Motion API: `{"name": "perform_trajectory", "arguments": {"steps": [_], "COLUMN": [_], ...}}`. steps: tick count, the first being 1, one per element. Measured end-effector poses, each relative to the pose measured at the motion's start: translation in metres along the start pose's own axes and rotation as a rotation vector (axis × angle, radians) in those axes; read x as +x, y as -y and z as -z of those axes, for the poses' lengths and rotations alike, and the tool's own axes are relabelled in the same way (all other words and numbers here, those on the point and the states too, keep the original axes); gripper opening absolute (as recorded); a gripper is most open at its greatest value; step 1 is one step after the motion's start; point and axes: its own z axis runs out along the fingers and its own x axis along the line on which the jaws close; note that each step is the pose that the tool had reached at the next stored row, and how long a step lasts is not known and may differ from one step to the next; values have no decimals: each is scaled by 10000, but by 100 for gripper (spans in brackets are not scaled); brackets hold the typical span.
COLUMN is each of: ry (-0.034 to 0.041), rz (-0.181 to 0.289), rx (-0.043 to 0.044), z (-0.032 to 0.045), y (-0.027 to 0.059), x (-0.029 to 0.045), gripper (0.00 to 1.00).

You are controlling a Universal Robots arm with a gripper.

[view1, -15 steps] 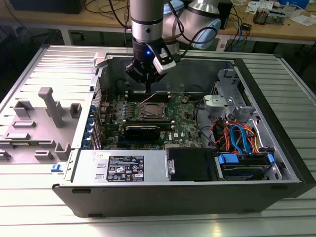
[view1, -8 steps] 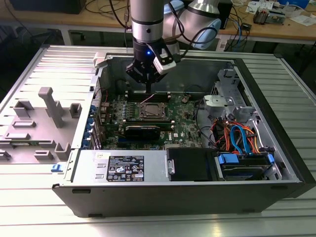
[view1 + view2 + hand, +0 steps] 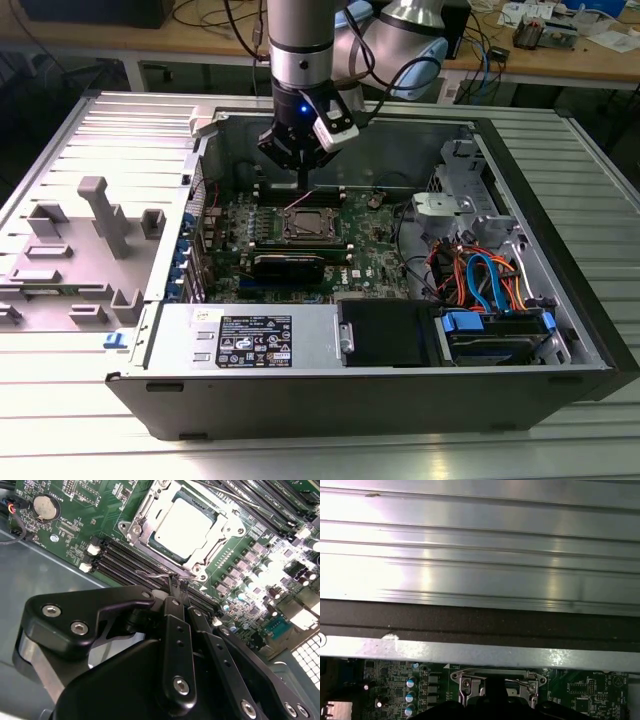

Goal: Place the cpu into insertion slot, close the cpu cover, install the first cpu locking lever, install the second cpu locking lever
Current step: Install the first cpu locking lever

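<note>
Aluminium worktop (image 3: 60, 420): ribbed and silver, it is carrying the open computer case (image 3: 380, 405).
Arm (image 3: 300, 40): it is reaching down into the case from above.
Green circuit board (image 3: 75, 535): it is lying flat on the floor of the case.
Gripper (image 3: 177, 586): it is hanging low over the board, just beside one edge of the socket.
Insertion slot (image 3: 131, 529): it is sitting near the middle of the board and holding the chip.
Cpu cover (image 3: 212, 545): it is lying flat over the slot, framing the chip.
Cpu (image 3: 187, 525): it is resting in the slot, its dull silver top showing through the cover's cut-out. It is lying just beyond the fingertips and apart from them.
Locking lever (image 3: 152, 575): this thin wire is slanting up and away from the slot's corner, past the fingertips.
Fingers (image 3: 175, 605): they are pressing close together with the tips at the wire. I cannot tell whether the wire is caught between them.
</note>
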Motion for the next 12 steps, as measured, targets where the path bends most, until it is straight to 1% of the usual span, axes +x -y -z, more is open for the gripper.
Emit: {"name": "perform_trajectory", "arguments": {"steps": [2,4,12], "ry": [-2,0,0], "rz": [1,1,1], "rx": [2,0,-1], "z": [0,-17,-18], "y": [0,0,0], "x": [0,0,0], "gripper": [11,11,11]}}
